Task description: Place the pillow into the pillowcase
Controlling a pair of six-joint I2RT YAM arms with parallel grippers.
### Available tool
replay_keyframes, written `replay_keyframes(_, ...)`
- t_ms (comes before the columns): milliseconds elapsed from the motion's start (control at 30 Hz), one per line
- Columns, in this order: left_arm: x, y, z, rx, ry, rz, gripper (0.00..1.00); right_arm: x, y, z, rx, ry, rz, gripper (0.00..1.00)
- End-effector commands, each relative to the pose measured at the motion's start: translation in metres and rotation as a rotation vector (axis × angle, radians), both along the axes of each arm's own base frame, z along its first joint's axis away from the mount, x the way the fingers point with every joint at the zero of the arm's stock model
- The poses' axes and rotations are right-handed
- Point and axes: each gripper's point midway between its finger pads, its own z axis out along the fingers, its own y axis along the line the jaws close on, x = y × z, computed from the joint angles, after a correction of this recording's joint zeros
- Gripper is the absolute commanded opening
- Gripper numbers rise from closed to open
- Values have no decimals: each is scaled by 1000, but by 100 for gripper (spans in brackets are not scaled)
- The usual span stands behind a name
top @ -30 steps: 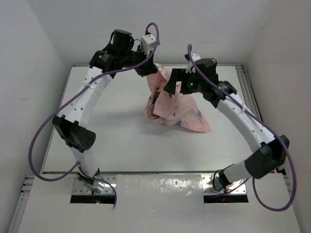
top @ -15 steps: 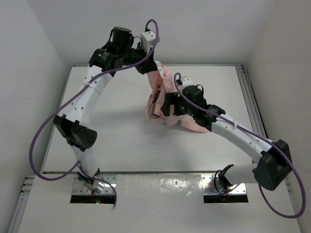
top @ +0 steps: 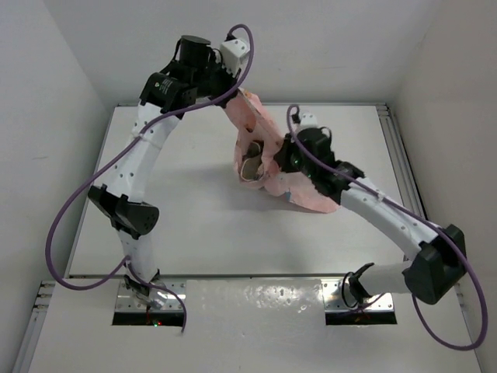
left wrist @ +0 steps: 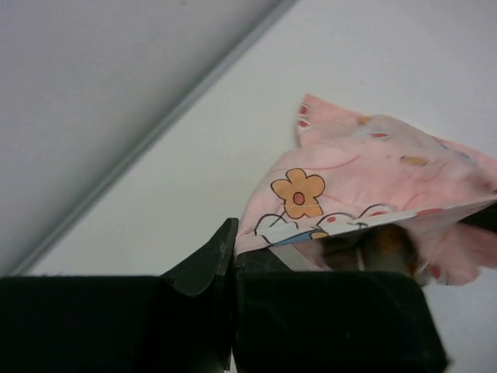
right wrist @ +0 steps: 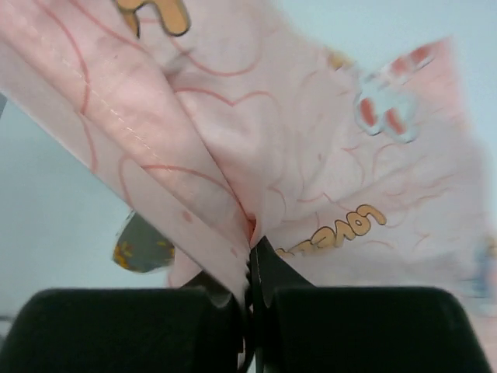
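Pillowcase, pink w/ small cartoon prints, hangs bunched up near the middle of the desk, a bit toward 1 o'clock from centre in the overhead view. Left arm reaches over and holds the cloth's top corner up at its 12 o'clock. The left jaws are pressed together on the pink hem, clear in the wrist view. Right arm comes in from 4 o'clock. The right jaws are shut tight too, pinching a fold of the same fabric on its 3 o'clock side. The low end of the cloth trails on the desk toward 5 o'clock.

A dull grey-olive patch shows in a gap at approx 8 o'clock of the bundle. It's prob. the pillow, mostly hidden inside. Can't tell how deep it sits.

Step in hand, as I read it: seating the pad inside the sleeve, w/ both grips on cloth. The next move calls for raising both pinches together, mouth uppermost, so the pad drops to the closed end, w/o pulling the grips apart and losing the hem.
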Motion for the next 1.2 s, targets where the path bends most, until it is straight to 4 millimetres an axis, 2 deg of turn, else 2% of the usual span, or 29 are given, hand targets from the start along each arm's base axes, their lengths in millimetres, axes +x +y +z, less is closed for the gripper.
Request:
replay_keyframes(0,23,68,113,56,-396,341,0,23,-72,134,-43,-300,-179,0)
replay_keyframes(33,17,79,140,60,-471,365,0,26,-93,162,-41,-356,-217,0)
replay_keyframes(67,12,88,154,67,-510,395,0,26,-92,180,-35,-383,-173,0)
replay_keyframes(100,7,93,169,72,-554,401,0,22,-97,224,-41,-448,-152,0)
replay_keyframes(133,-5,99,192,48,-609,411,0,33,-97,230,-61,-436,-137,0)
replay_keyframes(167,-12,103,203,43,-639,417,0,28,-98,278,-35,-511,-128,0)
replay_keyframes(200,-24,109,221,32,-688,423,0,26,-95,280,-64,-485,-86,0)
replay_keyframes(233,-31,112,231,26,-713,424,0,28,-95,290,-68,-494,-75,0)
replay_keyframes(267,-42,114,241,13,-737,426,0,30,-92,313,-55,-533,-65,0)
replay_keyframes(300,-54,120,255,4,-780,431,0,29,-90,312,-67,-512,-35,0)
replay_keyframes(367,-71,126,270,-4,-822,439,0,26,-90,326,-62,-536,-14,0)
replay_keyframes(433,-80,131,279,12,-856,452,0,17,-84,326,-46,-536,47,0)
replay_keyframes(500,-79,136,278,46,-859,479,0,8,-68,306,-51,-508,179,0)
replay_keyframes(533,-77,137,277,53,-856,487,0,-7,-46,296,-17,-479,334,0)
replay_keyframes(567,-76,137,275,58,-850,490,0,-13,-38,285,-5,-442,397,0)
replay_keyframes(600,-74,133,271,60,-839,482,0,-21,-27,265,17,-356,474,0)
replay_keyframes(633,-72,129,269,55,-832,466,0,-22,-26,253,19,-310,480,0)
replay_keyframes(667,-71,127,268,51,-829,459,0,-22,-24,227,32,-222,472,0)
replay_keyframes(700,-73,123,269,35,-826,445,0,-24,-24,223,49,-216,463,0)
replay_keyframes(733,-73,116,268,22,-827,412,0,-22,-24,184,52,-131,451,0)
replay_keyframes(767,-73,111,267,13,-822,390,0,-24,-22,172,78,-100,430,0)
replay_keyframes(800,-74,105,264,-3,-809,364,0,-24,-18,182,101,-176,424,0)
replay_keyframes(867,-77,90,262,-37,-796,286,0,-21,-11,156,144,-153,408,0)
replay_keyframes(900,-76,80,257,-42,-781,237,0,-24,-6,154,165,-157,414,0)
replay_keyframes(933,-77,75,254,-50,-770,217,0,-25,-2,139,181,-127,413,0)
replay_keyframes(967,-77,73,252,-58,-759,203,0,-25,5,143,214,-146,426,5)
replay_keyframes(1067,-75,69,245,-51,-735,191,0,-30,22,129,234,-121,463,22)
replay_keyframes(1133,-72,73,242,-37,-728,213,0,-29,27,116,244,-90,460,24)
replay_keyframes(1167,-71,74,239,-27,-720,218,0,-31,29,113,251,-81,462,31)
